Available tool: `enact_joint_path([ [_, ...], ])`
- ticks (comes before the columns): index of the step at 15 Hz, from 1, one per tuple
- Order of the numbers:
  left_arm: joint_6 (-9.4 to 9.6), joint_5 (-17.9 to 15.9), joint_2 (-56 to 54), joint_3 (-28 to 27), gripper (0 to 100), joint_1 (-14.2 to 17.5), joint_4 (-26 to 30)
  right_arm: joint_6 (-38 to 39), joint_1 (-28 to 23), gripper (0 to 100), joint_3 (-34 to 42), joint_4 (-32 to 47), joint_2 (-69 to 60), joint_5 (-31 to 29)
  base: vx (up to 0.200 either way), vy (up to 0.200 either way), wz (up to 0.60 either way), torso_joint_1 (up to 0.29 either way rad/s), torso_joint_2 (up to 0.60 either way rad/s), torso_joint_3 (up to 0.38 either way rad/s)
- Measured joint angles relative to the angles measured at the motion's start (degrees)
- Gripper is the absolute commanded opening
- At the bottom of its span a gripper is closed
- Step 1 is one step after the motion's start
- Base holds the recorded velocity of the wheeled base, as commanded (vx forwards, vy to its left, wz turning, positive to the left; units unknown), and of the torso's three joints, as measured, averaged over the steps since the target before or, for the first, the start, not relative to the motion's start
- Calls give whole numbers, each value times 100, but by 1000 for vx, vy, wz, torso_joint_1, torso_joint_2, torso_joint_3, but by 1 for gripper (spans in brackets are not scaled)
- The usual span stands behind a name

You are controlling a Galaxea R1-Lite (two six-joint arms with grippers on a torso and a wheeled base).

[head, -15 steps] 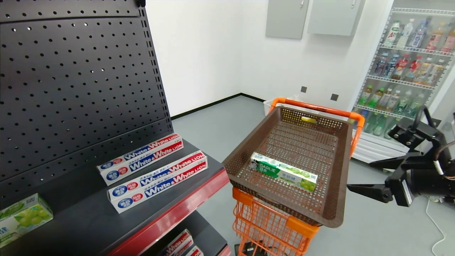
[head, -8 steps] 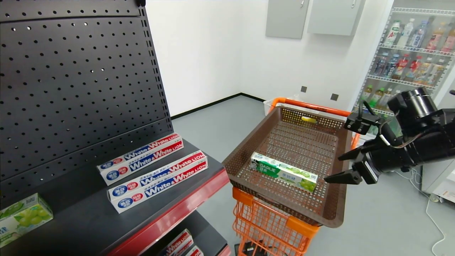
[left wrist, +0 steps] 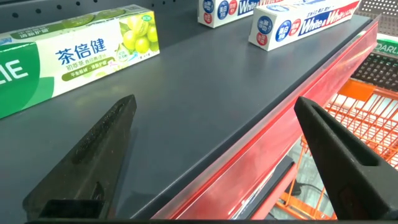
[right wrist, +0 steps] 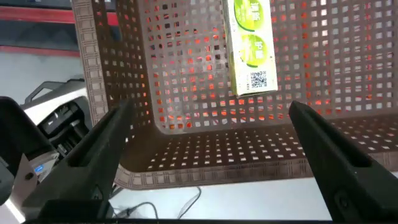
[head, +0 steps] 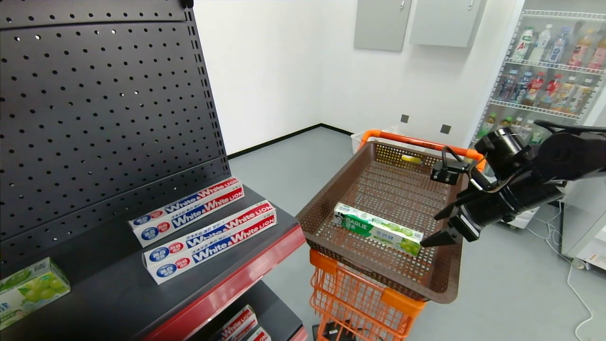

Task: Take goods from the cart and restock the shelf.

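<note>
A green and white toothpaste box [head: 377,228] [right wrist: 250,45] lies flat in the brown perforated basket [head: 442,265] on top of the orange cart [head: 360,303]. My right gripper [head: 438,225] [right wrist: 217,155] hangs open over the basket's right rim, its lower fingertip close to the box's right end. On the dark shelf [head: 118,289] lie two red, white and blue toothpaste boxes [head: 187,210] [head: 210,241] and a green box [head: 31,290] [left wrist: 74,53] at the left. My left gripper [left wrist: 211,149] is open just above the shelf's front part, near that green box.
A black pegboard [head: 104,109] backs the shelf, which has a red front lip [head: 227,289] [left wrist: 267,155]. More toothpaste boxes [head: 239,324] lie on the shelf below. A drinks fridge [head: 539,76] stands at the back right. Grey floor lies open around the cart.
My right arm has swung in from the far right and upward, then down toward the basket, bringing its open gripper over the rim close to the green box. The shelf goods have not moved.
</note>
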Motion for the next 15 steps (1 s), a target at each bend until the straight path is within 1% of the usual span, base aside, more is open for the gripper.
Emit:
enact_joint_path([
  [3,0,2,0,0,100,0,0,-2,74,100,-422,241,322,-13,0,0,0,0,0,0],
  [5,0,0,0,0,100,0,0,-4,177,100,-621,241,558,-38,0,0,0,0,0,0],
  [11,0,2,0,0,100,0,0,-94,187,100,-956,266,989,-49,0,0,0,0,0,0],
  [15,0,0,0,0,100,0,-2,-173,160,100,-1009,291,1141,-49,0,0,0,0,0,0],
])
